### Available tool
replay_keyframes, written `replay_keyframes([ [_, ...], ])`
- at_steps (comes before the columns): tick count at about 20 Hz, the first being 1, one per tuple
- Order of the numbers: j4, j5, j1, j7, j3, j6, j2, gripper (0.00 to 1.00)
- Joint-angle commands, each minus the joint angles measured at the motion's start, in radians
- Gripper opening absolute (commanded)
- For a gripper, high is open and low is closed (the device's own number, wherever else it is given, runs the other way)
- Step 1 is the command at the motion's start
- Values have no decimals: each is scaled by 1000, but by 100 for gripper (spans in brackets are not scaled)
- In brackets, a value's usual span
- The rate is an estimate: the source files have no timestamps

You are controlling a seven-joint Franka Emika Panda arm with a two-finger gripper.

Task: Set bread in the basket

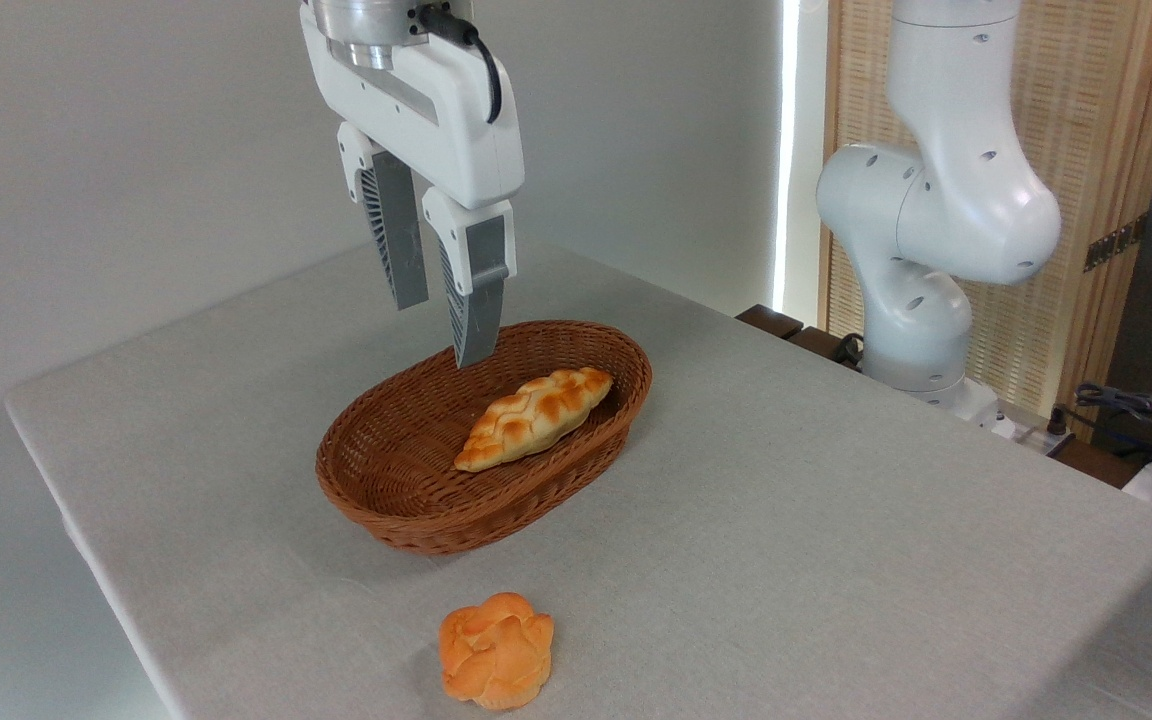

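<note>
The oval brown woven wicker basket (406,500) is sitting near the middle of the pale grey cloth-covered table (836,520), its long axis running from near left to far right. Inside it, the elongated braided loaf of bread (533,417) is lying on the basket floor, taking up the right-hand half and pointing the same way as the basket; its far end is resting close to the far right wall, and its near pointed tip is reaching toward the middle. The left half of the basket is showing only bare weave.

The loaf is looking pale cream with golden-brown toasted patches along the raised plaits, tapering to a point at each end.

The white two-finger gripper (441,322) is hanging above the far left rim of the basket, clear of the bread and holding nothing. Its grey ribbed fingers (476,290) are standing wide apart with an empty gap between them, pointing downward.

On the near part of the table, well apart from the basket, a small round orange knotted bun (496,651) is lying alone. The white jointed base of the robot arm (936,220) is standing beyond the table's far right edge.
</note>
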Motion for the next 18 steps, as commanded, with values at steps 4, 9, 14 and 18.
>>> replay_keyframes([
  [4,2,61,-14,-18,-18,-34,12,100],
  [9,0,108,-14,-19,-17,-40,12,100],
  [14,0,104,-14,-100,-17,-37,12,100],
  [18,0,101,-14,-104,-17,-37,13,100],
])
